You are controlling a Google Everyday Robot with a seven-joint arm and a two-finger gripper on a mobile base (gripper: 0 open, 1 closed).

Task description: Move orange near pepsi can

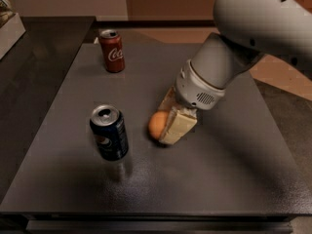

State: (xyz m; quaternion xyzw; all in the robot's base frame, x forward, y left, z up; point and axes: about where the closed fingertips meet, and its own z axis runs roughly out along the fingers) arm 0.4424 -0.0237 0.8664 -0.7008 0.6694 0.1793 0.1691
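The orange [157,124] is a small round fruit just above or on the dark table [234,169], right of centre. My gripper [168,126] is shut on the orange, its cream fingers [178,126] on either side, one partly hidden behind the fruit. The pepsi can [109,132] stands upright, dark navy with a silver top, about a can's width to the left of the orange. The grey arm comes in from the upper right.
A red Coca-Cola can [112,50] stands upright at the back left of the table. A pale box [9,21] sits at the far left edge on a darker counter. The table's front edge runs along the bottom.
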